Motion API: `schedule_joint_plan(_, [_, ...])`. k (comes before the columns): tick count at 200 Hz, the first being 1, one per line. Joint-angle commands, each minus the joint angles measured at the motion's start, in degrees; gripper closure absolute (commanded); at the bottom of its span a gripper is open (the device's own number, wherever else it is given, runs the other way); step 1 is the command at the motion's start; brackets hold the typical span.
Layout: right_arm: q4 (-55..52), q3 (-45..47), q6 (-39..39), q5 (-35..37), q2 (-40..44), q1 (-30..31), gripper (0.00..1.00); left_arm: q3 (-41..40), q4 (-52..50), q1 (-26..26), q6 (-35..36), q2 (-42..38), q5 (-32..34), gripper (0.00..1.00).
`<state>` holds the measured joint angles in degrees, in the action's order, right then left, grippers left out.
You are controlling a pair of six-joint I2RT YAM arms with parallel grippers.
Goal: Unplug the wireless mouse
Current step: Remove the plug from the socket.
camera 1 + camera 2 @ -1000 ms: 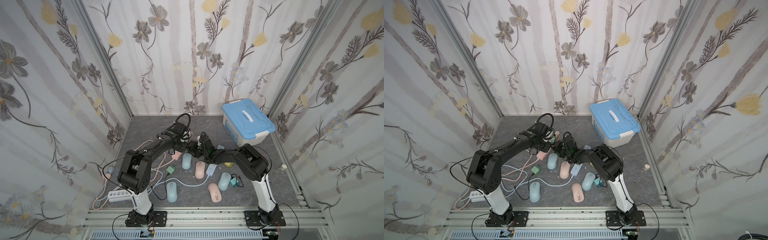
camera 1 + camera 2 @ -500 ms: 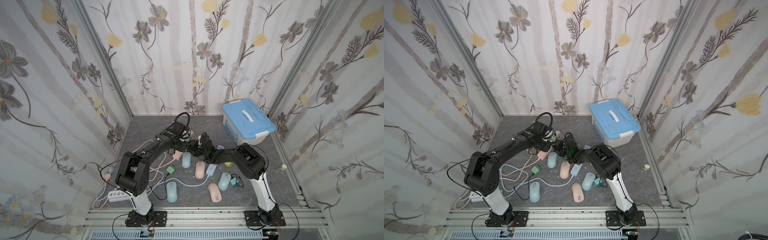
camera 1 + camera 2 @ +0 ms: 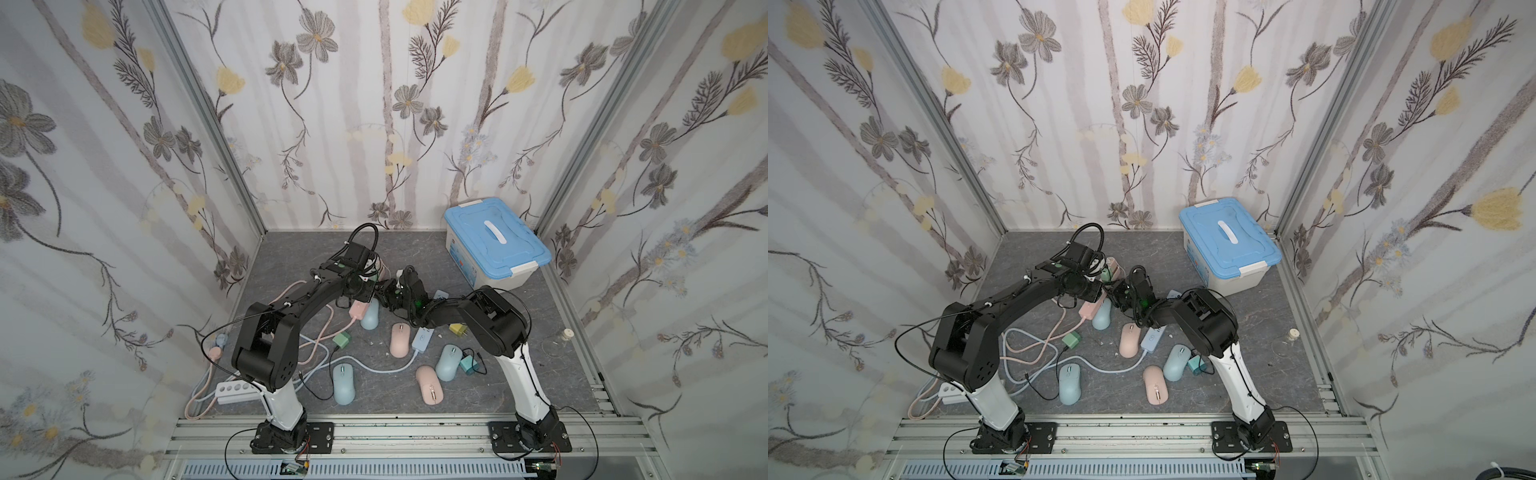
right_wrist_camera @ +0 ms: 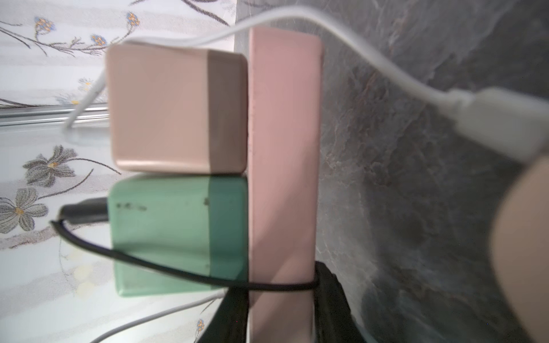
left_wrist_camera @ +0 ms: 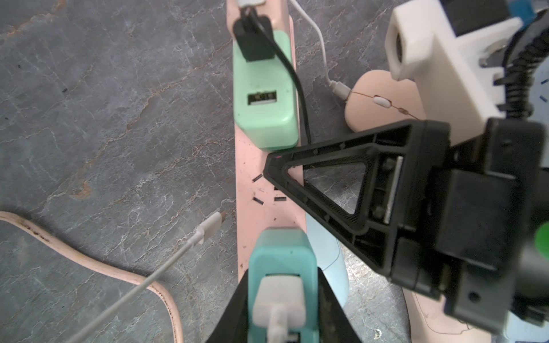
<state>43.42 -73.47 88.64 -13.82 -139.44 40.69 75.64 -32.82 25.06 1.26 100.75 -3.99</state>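
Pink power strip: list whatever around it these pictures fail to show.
- Right end effector, grip on the pink power strip: fingertips cut off by the right wrist view's edge.
- Peach mouse: blurred and cropped in that view.
- Strip's middle: under the left arm in both top views.

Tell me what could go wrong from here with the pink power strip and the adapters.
1. The black cable from the green adapter crosses the pink power strip right where the right tool clamps it; it may get pinched.
2. The left tool grips the teal adapter; if the strip slips, pulling could drag the whole strip along.
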Motion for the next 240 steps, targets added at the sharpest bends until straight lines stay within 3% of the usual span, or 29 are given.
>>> schedule_joint_plan(1, [3.19,0.17,-0.47,0.02,-0.25,0.49,0.78,1.59,0.70,0.33,-1.41,0.71,-2.62,1.00])
schedule_joint_plan(44, [5.50,2.07,1.04,2.58,0.30,1.10,0.93,-4.00,8.87,1.09,-11.29,-1.89,-0.07,1.00])
schedule_joint_plan(71, [7.00,2.98,1.36,3.74,0.64,1.38,1.00,-2.29,5.65,1.63,-10.82,-1.06,0.03,1.00])
schedule_joint_plan(86, [8.59,3.65,1.66,4.11,0.46,1.50,1.00,-3.34,6.19,1.66,-10.11,-2.10,0.12,1.00])
schedule_joint_plan(136, [12.60,5.53,3.50,6.52,0.32,2.20,1.00,-15.62,23.32,1.84,-16.24,-8.64,-2.30,1.00])
schedule_joint_plan(182, [13.48,6.31,2.94,6.52,0.17,2.33,1.00,-6.56,11.38,1.31,-14.24,-2.22,-11.96,1.00])
schedule_joint_plan(207, [14.58,6.85,3.63,7.22,-0.25,2.55,1.00,-10.43,16.93,1.40,-17.54,-4.37,-9.16,1.00])
schedule_joint_plan(240, [14.27,6.52,4.18,7.59,-0.79,2.91,1.00,-16.23,23.84,3.02,-21.94,-9.51,0.47,1.00])
